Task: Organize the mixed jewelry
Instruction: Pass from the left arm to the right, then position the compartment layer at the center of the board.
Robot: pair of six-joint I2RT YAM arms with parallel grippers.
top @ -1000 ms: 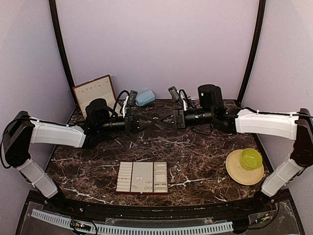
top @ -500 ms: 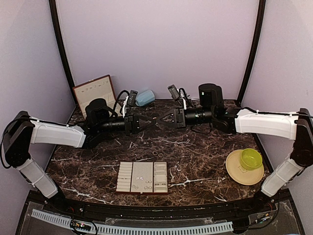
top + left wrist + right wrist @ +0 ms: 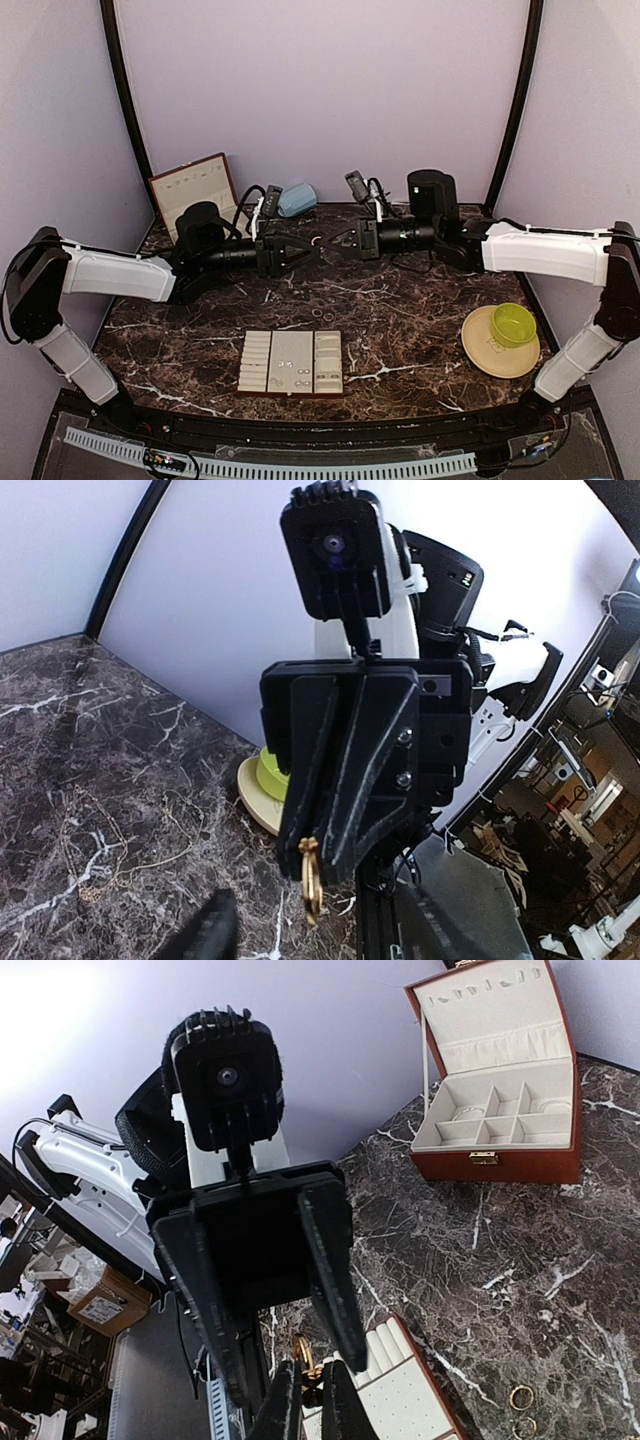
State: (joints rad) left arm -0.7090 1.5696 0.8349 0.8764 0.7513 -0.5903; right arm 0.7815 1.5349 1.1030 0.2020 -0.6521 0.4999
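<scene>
Two arms meet mid-air above the desk (image 3: 400, 310): right fingers (image 3: 300, 1395) clamp a gold ring (image 3: 311, 880) as left fingers (image 3: 305, 247) stand apart, the handover apparently done, tray (image 3: 291, 362) placement likely next.

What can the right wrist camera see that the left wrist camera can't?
Only the right wrist view shows the open red-brown box with cream compartments, loose rings on the table, the corner of the ring tray, and the left gripper with its jaws apart. Only the left wrist view shows the yellow plate with the green bowl, and the right gripper from the front. Both show the gold ring pinched in the right gripper, and the marble table.
</scene>
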